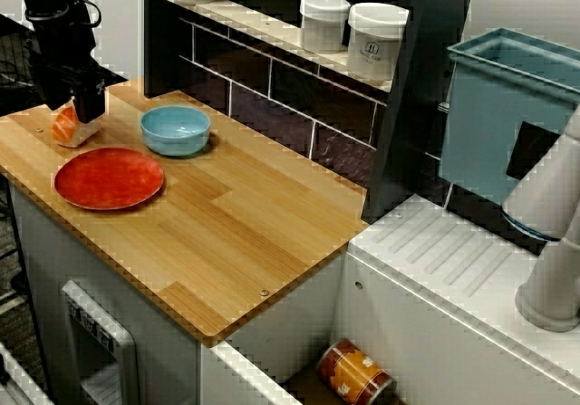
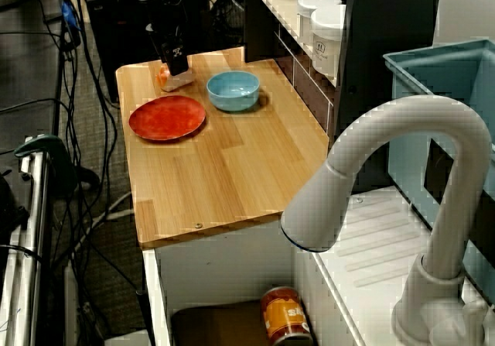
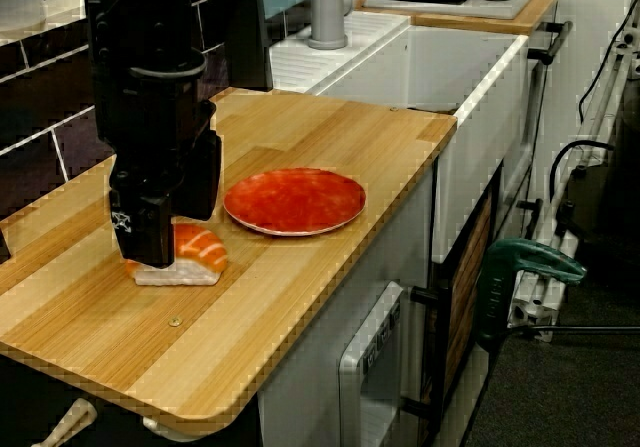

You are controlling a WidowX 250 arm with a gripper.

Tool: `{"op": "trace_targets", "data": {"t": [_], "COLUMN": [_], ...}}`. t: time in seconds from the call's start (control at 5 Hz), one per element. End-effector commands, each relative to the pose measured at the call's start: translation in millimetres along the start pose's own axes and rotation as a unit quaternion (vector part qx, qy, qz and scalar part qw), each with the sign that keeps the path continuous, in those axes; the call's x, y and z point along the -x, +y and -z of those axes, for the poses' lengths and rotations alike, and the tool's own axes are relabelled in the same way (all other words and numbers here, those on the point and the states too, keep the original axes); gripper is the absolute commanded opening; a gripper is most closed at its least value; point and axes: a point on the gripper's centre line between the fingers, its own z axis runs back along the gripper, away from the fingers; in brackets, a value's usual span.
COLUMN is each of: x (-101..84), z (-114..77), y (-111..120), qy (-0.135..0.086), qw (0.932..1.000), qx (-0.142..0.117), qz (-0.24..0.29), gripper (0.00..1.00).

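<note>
In the view from the end of the counter, the piece of salmon sushi (image 3: 200, 254) lies flat on the wooden counter (image 3: 300, 307), just beside the red plate (image 3: 295, 200) on the side away from the sink (image 3: 470, 97), not touching the plate. The black gripper (image 3: 175, 239) stands upright directly over the sushi, with one finger down in front of the sushi's end farthest from the plate and the other behind it on the wall side, so the sushi sits between and under them. It cannot be told from any view whether the fingers press on it or merely stand around it. In the view from the sink side, a blue bowl (image 1: 176, 130) rests just beyond the plate toward the tiled wall, close to it but apart. Farther from the plate, past the bare stretch of counter, a can (image 1: 353, 373) lies on its side in the sink. Two white jars (image 1: 378, 41) stand on the shelf well beyond the plate.
</note>
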Motion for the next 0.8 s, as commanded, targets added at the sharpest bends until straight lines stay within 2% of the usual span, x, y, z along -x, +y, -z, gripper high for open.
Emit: {"op": "trace_targets", "data": {"t": [0.0,0.2,0.4,0.6], "x": [-5.1,-3.2,-3.5,-1.9], "z": [1.7,7.8,8.9,12.1], "y": [4.5,1.0,-4.8,-7.3], "qy": [-0.011,-0.002,0.007,0.018], "qw": [0.9997,0.9997,0.9996,0.9994], "qx": [-0.022,-0.025,-0.026,-0.027], "qz": [-0.008,-0.006,0.005,0.012], "gripper": [1.0,1.0,0.0,0.0]}}
